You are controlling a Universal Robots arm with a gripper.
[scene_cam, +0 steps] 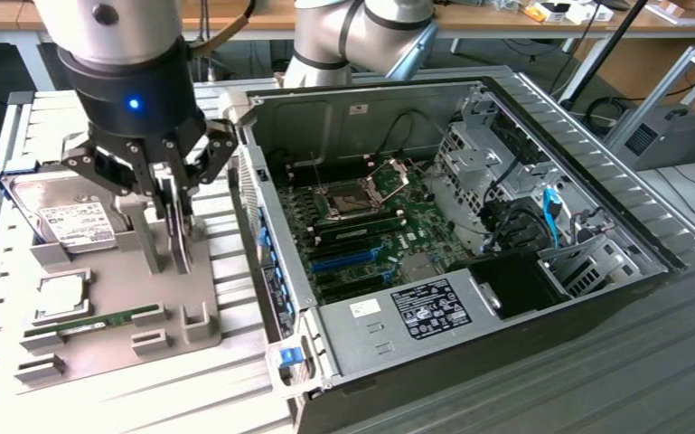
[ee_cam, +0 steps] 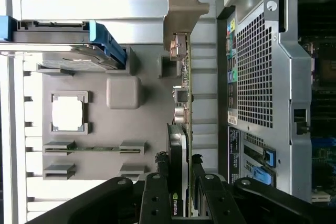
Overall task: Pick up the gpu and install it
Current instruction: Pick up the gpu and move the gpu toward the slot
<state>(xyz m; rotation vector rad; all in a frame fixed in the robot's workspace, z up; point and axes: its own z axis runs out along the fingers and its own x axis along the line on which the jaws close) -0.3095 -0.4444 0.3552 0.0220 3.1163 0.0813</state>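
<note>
The gpu [scene_cam: 181, 244] stands on edge over the grey parts tray [scene_cam: 130, 348], to the exterior view's left of the open computer case [scene_cam: 360, 339]. My gripper [scene_cam: 173, 201] reaches down from above and is shut on the card's upper edge. In the wrist view the gpu [ee_cam: 185, 98] appears edge-on, its grey metal bracket [ee_cam: 184, 9] at the far end, and my gripper [ee_cam: 181, 184] has one black finger on each face. I cannot tell whether the card's lower edge still touches the tray.
On the tray lie a silver hard drive [scene_cam: 70, 217] in a blue carrier, a CPU [scene_cam: 61, 297] and a green RAM stick [scene_cam: 88, 324]. The case holds the green motherboard [scene_cam: 365, 226], cables and a power supply. Its perforated rear wall [ee_cam: 254, 72] stands close beside the card.
</note>
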